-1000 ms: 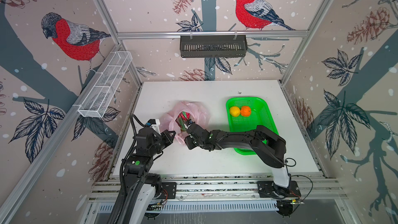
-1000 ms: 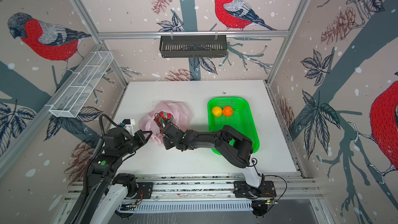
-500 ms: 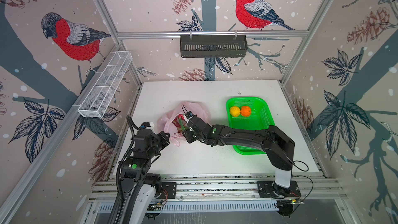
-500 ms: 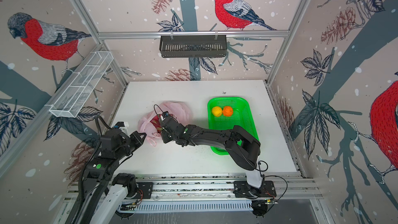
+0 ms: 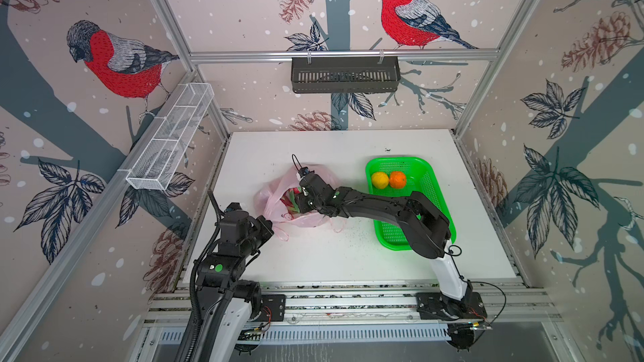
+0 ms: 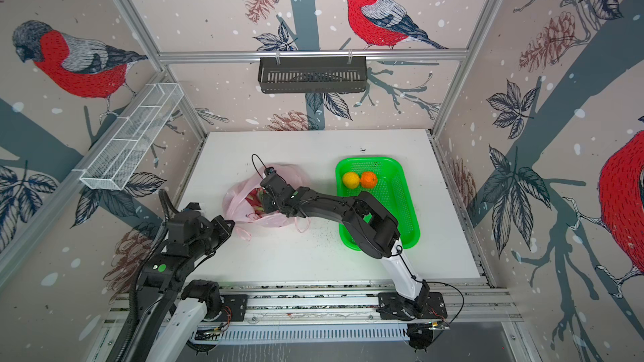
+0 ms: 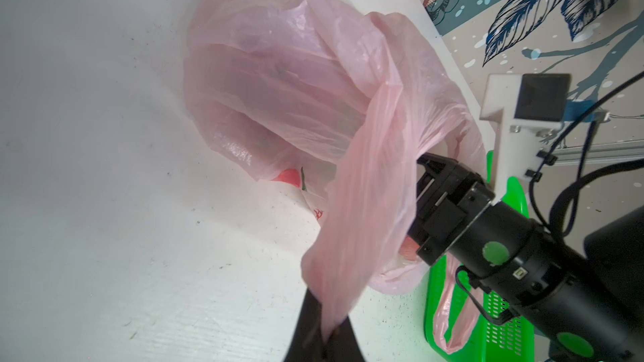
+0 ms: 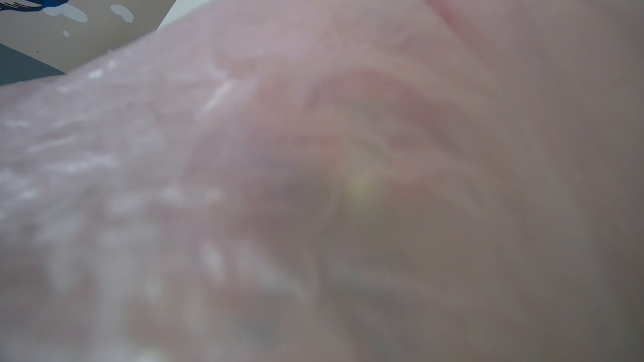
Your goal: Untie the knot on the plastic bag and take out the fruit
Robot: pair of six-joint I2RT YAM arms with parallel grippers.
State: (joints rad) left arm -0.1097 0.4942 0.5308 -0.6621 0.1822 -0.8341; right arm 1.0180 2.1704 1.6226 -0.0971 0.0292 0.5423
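left pincer (image 7: 322, 339) is clamped on a strap (image 7: 369, 203) of the plastic bag (image 7: 278, 81), holding its mouth raised off the counter (image 5: 348, 255). right pincer (image 5: 299, 203) reaches inside, jaws hidden by film, so i cannot tell their gap. a dragon fruit (image 5: 287, 198) lies in the bag just beside that tip, right arm nearer; the bag's red print (image 7: 317, 213) is unreadable.

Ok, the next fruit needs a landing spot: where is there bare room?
Basket: bare mesh on the robot's side of the lemon and orange, partly under the right arm. Table: bare behind the bag and along the front edge. Crowded around the bag, where the left arm reaches too.
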